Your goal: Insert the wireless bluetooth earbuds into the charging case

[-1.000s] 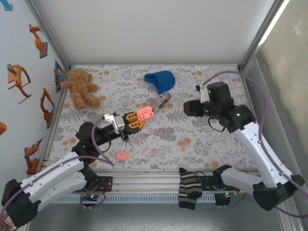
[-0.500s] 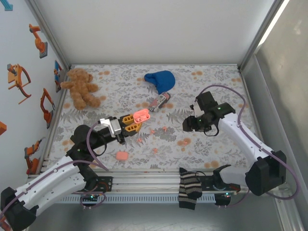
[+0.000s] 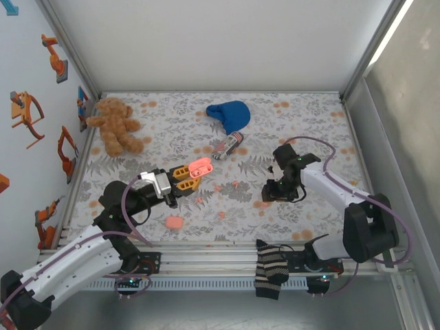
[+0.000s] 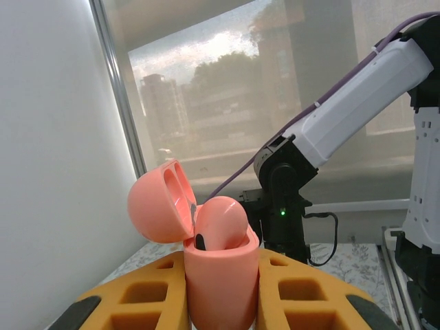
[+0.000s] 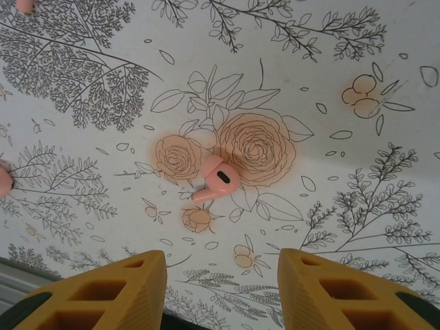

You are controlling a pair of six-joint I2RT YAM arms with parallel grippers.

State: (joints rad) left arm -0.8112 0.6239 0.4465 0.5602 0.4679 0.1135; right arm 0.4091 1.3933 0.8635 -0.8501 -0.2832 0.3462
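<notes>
Lowered right end effector (image 5: 220, 262), spread wide over coral-pink earbud (image 5: 218, 179), left end effector (image 4: 221, 306) clamping lid-open charging case (image 4: 220, 275)

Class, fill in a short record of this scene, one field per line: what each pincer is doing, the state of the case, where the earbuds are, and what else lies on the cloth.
left arm: left pincer shut on the charging case
case: lid open, seated earbud inside
right arm: right pincer open, over a loose earbud lying on the floral cloth
also on cloth: second pink case, teddy bear, blue fabric item
</notes>
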